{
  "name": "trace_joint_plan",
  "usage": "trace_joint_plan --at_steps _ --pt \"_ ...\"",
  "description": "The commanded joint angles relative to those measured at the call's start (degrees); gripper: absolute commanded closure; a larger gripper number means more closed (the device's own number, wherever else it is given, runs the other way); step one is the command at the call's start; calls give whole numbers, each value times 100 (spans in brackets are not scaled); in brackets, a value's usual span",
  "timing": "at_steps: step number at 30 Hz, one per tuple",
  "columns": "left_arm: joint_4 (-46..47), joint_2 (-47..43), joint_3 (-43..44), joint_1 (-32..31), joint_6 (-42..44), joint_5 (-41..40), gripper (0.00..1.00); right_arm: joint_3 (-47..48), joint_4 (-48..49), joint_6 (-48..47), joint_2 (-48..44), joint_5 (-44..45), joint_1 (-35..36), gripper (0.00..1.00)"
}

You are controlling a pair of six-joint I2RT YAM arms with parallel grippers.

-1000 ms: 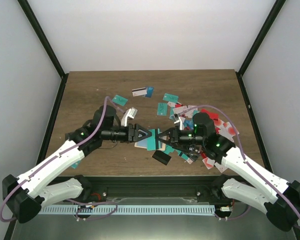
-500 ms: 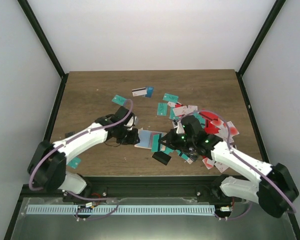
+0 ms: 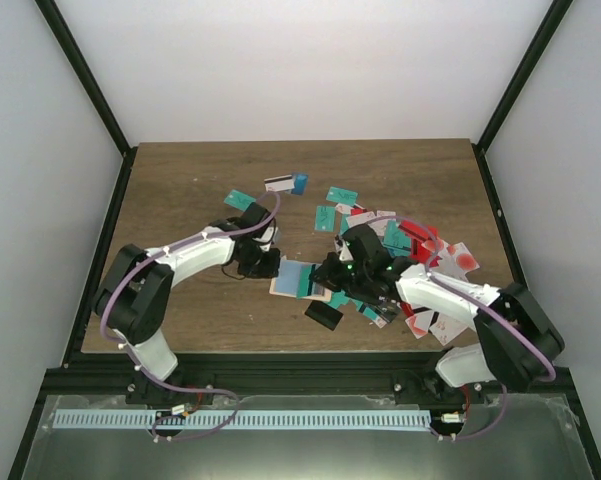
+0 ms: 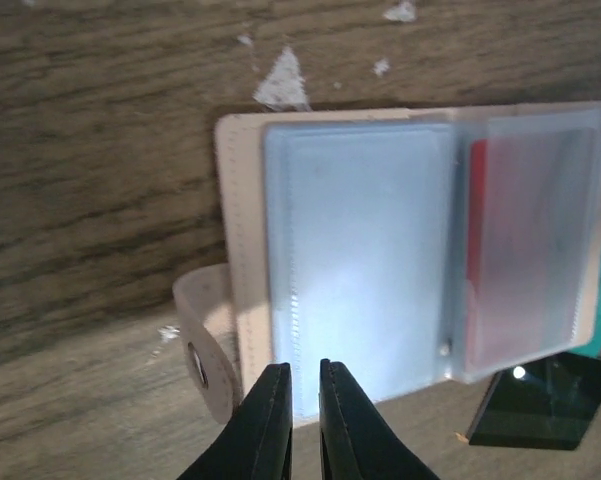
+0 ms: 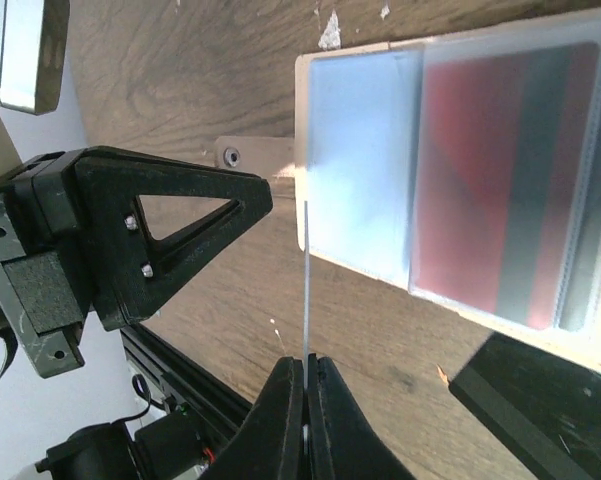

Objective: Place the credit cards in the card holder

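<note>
card holder [image 4: 242, 250] edge under empty L fingers [image 4: 265, 420]; R fingers [image 5: 280, 410] pinch card [image 5: 305, 280].

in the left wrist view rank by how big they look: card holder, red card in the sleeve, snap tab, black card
1. card holder
2. red card
3. snap tab and black card look about alike; the black card runs off frame

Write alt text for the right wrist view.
The right gripper, shut on a thin card seen edge-on, holds its far end at an empty clear sleeve of the open card holder; the neighbouring sleeve holds a red card. The left gripper hovers empty over the holder's edge beside its snap tab.
</note>
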Motion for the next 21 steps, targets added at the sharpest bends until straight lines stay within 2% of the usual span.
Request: trace_joint_plan --at_steps 1,7,16,21 --pt "62 76 88 111 163 -394 89 313 278 -98 258 120 -20 99" --pt "192 179 16 252 337 -546 90 567 528 -321 857 151 -20 99" --pt "200 382 18 267 521 -545 90 947 9 -522 1384 522 -178 99" --pt "216 423 -45 268 569 -553 90 900 12 -630 1550 354 -176 99"
